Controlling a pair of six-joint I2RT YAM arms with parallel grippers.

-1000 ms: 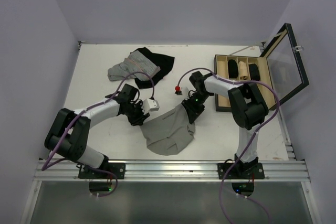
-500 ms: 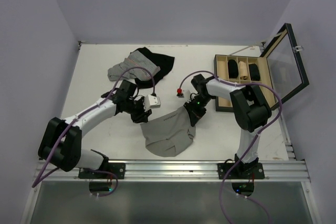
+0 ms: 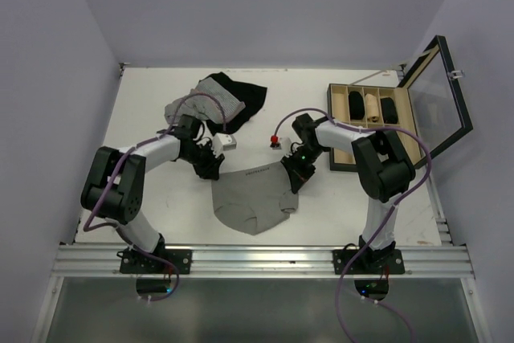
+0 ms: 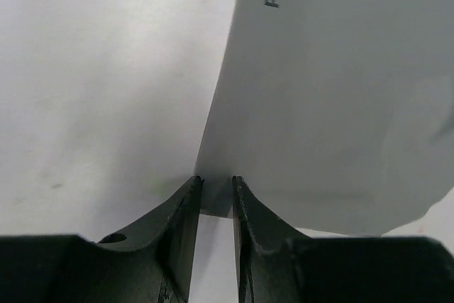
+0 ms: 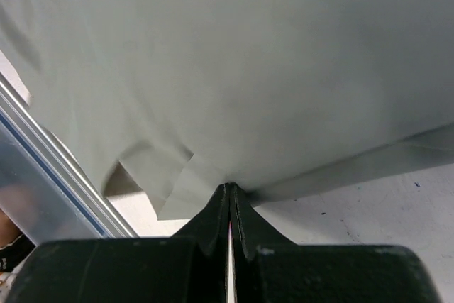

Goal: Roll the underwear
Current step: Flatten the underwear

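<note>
The grey underwear (image 3: 250, 200) lies flat on the white table, its lettered waistband stretched between my two grippers. My left gripper (image 3: 214, 171) is at the waistband's left corner. In the left wrist view its fingers stand a little apart, and the cloth corner (image 4: 284, 90) lies between the tips of the left gripper (image 4: 215, 179). My right gripper (image 3: 290, 179) is at the right end of the waistband. In the right wrist view the right gripper (image 5: 229, 186) is shut, pinching the edge of the underwear (image 5: 234, 69), which puckers at the tips.
A pinstriped garment (image 3: 201, 104) and a black garment (image 3: 247, 98) are piled at the back, just behind the left arm. A wooden compartment box (image 3: 371, 124) with its glass lid (image 3: 438, 94) raised stands at the right. A metal rail (image 3: 257, 259) runs along the near edge.
The right gripper has shut on the cloth. The left gripper moved slightly toward the back with the waistband corner, so the waistband now lies straight and the underwear has spread flatter.
</note>
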